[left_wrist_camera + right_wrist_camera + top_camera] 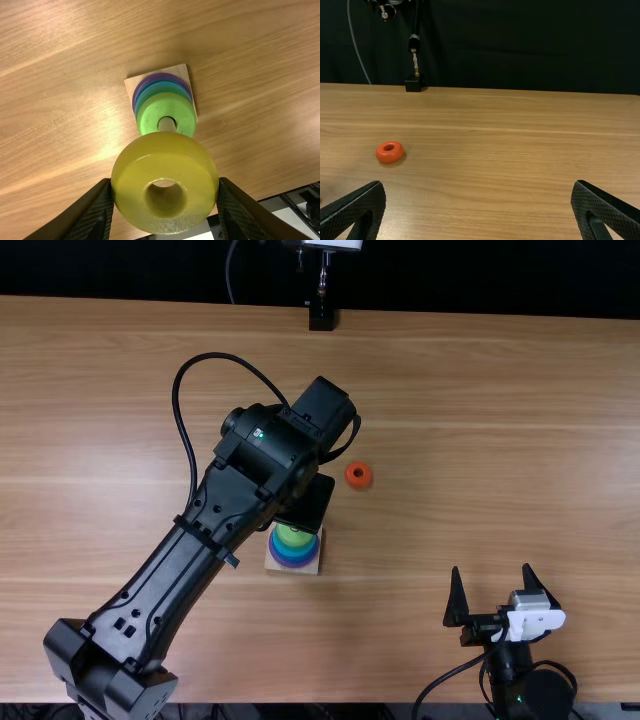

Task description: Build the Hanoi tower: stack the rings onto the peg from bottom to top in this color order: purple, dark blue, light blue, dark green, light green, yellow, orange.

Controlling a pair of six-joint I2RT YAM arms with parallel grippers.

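Though the left fingers (97, 212) clasp the yellow ring (130, 185), its hole looks offset from the lower peg (167, 125), nearer the near edge of the bench (480, 440) than the far; the right fingers (365, 200) gape.

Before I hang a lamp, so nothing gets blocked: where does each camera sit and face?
Top view: above the near edge of the table, facing down and forward; left arm and right arm show.
Left wrist view: on that wrist, facing down at the peg; left gripper, holding the yellow ring.
Right wrist view: on that wrist, facing across the table; right gripper, open.
Top and right wrist views share the orange ring.
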